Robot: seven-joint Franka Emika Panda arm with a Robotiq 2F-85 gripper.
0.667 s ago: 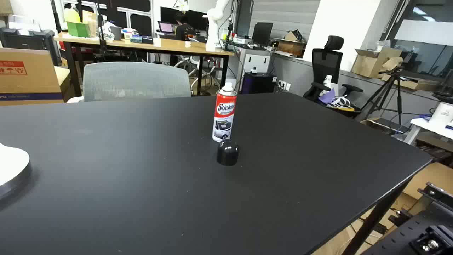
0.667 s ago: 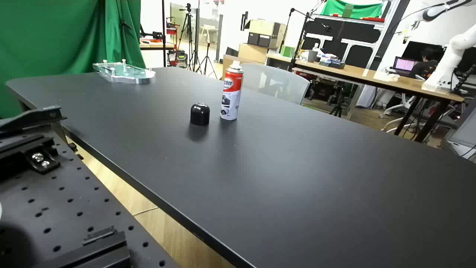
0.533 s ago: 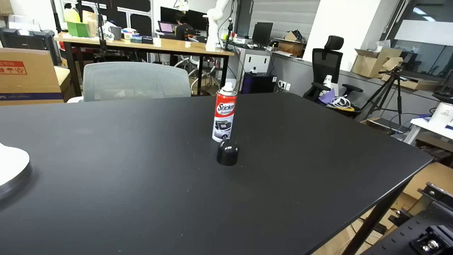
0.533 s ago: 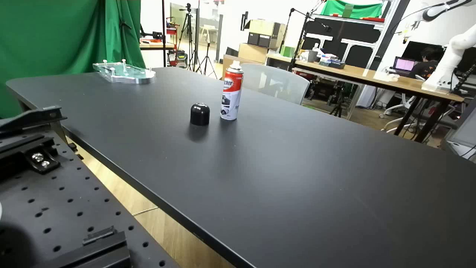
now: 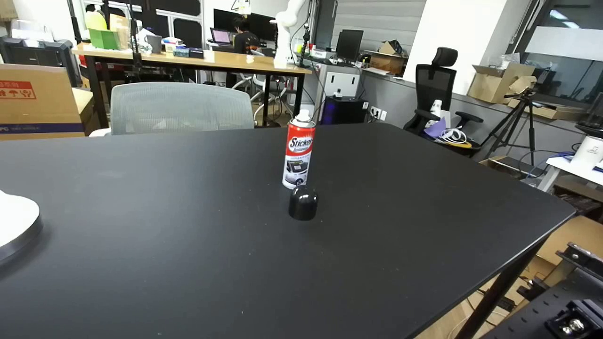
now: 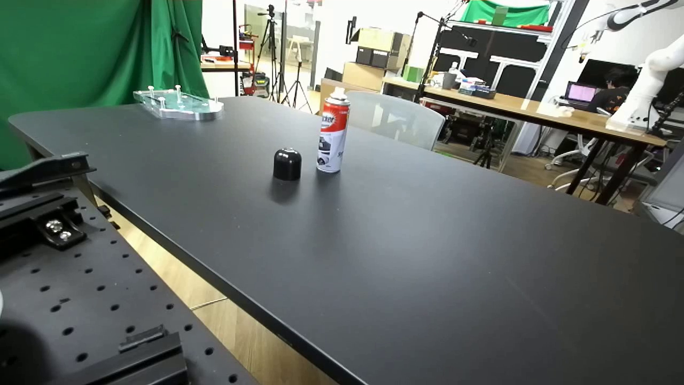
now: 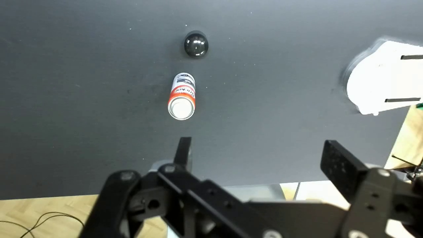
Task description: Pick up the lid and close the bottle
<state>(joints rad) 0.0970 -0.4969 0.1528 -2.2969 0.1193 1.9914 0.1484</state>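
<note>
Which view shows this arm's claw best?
The wrist view: the claw is open there, its two fingers well apart with tabletop visible between, though the frame crops part of it. Both exterior views show the lid and bottle, but none of the claw.

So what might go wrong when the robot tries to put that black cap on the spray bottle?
The lid is a smooth-looking, shiny dome, so it might slip out of the tool.
The bottle stands upright, tall and narrow, close to the lid; a stray bump while reaching could topple it.
The white nozzle sticks up from the bottle's top, so a lid lowered off-centre might catch on it.
</note>
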